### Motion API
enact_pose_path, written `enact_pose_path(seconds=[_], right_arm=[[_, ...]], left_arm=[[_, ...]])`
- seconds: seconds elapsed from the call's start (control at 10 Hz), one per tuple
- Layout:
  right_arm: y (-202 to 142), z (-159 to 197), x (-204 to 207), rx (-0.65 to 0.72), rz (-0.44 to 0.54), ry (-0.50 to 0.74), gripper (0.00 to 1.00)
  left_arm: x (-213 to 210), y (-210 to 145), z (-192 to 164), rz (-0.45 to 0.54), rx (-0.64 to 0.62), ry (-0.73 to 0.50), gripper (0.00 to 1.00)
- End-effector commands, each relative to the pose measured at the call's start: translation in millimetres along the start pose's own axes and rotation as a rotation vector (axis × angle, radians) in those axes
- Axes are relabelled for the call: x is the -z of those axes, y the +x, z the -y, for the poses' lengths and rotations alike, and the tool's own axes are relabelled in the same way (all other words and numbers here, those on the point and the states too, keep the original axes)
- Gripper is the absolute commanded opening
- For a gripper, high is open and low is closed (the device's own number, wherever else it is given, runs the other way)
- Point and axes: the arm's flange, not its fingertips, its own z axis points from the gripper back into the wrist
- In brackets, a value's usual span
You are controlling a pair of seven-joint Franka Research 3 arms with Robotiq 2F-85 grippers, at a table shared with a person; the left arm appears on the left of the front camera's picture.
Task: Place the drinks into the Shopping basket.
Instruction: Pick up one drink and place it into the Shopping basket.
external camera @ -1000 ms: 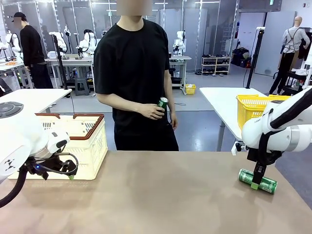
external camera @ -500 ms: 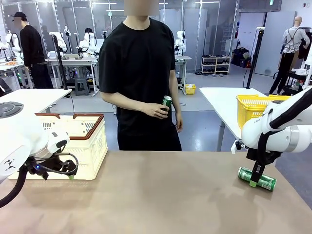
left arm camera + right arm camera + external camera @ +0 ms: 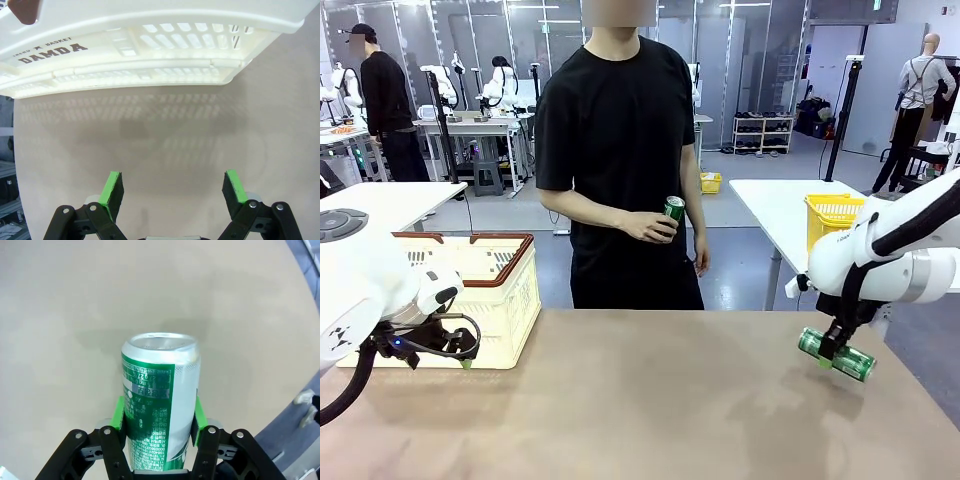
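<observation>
A green drink can (image 3: pixel 835 355) hangs on its side a little above the table at the right, with my right gripper (image 3: pixel 830 355) shut on it. The right wrist view shows the same can (image 3: pixel 160 390) pinched between the green pads (image 3: pixel 118 415), silver top pointing away. Across the table a person holds a second green can (image 3: pixel 673 210) in one hand. The cream-white Shopping basket (image 3: pixel 510 300) with brown rim stands at the left. My left gripper (image 3: pixel 460 350) hovers open beside it, and the left wrist view shows its fingers (image 3: pixel 112 192) apart in front of the basket's lettered wall (image 3: pixel 150 50).
A yellow mesh basket (image 3: pixel 835 220) stands on another table at the back right. The brown tabletop (image 3: pixel 650 400) stretches bare between my two arms. Other people and workbenches stand far behind.
My right gripper has lifted the green can off the table and carried it slightly left. The person has stepped to the right with the other can. The left arm has stayed still.
</observation>
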Motion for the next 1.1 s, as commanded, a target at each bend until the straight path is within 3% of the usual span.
enact_pose_path(seconds=[0.0,0.4,0.7,1.0], right_arm=[[10.6,-30.5,-37.6,0.08,-0.007,-0.029,0.14],[54.5,-89.8,-64.0,0.076,-0.011,0.013,0.14],[100.9,-144.7,-42.1,0.005,0.01,0.031,0.14],[137.1,-188.2,-18.3,-0.027,-0.039,0.053,0.14]], left_arm=[[0.7,-0.6,0.4,-0.004,0.014,0.005,1.0],[0.7,-0.6,0.4,-0.004,0.014,0.005,1.0],[0.7,-0.6,0.4,-0.004,0.014,0.005,1.0],[0.7,-0.6,0.4,-0.004,0.014,0.005,1.0]])
